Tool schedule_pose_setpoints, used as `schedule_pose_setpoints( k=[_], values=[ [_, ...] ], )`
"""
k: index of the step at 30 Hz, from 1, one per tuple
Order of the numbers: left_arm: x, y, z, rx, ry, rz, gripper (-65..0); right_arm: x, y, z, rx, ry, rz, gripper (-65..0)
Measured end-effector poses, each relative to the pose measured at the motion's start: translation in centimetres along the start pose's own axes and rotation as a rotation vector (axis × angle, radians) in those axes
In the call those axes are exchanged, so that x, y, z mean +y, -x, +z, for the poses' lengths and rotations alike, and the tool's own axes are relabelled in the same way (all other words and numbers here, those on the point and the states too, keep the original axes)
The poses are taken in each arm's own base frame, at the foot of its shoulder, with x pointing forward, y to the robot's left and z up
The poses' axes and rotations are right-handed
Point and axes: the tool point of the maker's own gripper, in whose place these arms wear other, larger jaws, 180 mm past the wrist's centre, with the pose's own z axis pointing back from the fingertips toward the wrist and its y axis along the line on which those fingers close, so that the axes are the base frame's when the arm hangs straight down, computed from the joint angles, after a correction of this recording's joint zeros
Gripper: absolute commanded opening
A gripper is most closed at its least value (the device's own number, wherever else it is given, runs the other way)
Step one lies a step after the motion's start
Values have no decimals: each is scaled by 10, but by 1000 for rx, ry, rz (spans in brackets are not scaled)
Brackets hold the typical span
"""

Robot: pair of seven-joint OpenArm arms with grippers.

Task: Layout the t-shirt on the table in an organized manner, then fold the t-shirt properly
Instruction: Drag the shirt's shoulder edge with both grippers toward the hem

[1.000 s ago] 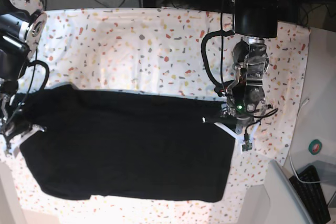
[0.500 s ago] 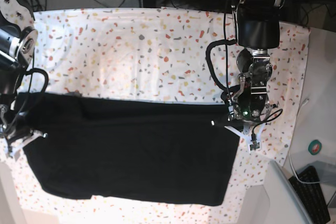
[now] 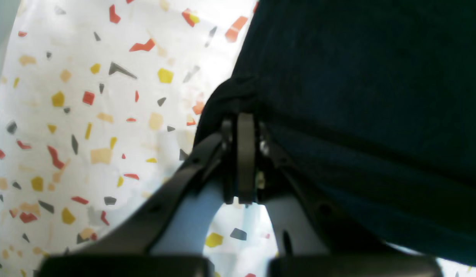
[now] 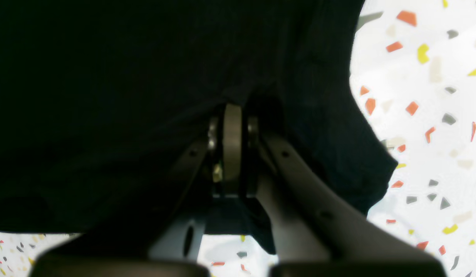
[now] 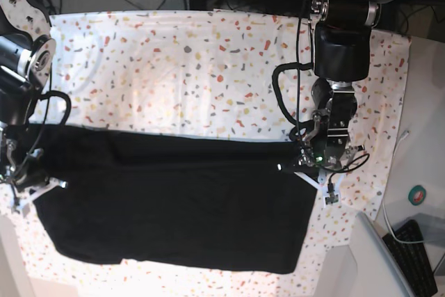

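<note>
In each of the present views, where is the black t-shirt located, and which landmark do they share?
Left wrist: the t-shirt fills the right side, reaching the centre.
Right wrist: left and centre.
Base: lower left and centre.
Shared landmark: the flecked white table.

From where I stand, the table (image 5: 188,67) looks brightly and evenly lit, nearly washed white in the left wrist view's lower part. The black cloth (image 5: 181,206) sinks into near-featureless dark. Close parts at the bottom of both wrist views are blurred; perhaps they sit too near to focus.
</note>
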Motion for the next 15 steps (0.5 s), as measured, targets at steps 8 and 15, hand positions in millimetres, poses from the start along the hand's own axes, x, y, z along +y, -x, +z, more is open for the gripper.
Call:
schedule_pose_setpoints(
  k=[8, 15],
  values=[
    [-10, -12, -2, -6, 13, -17, -650, 17, -8, -2, -6, -6, 104, -650],
    [-11, -21, -1, -19, 15, -13, -650, 15, -17, -1, -57, -2, 108, -650]
  ],
)
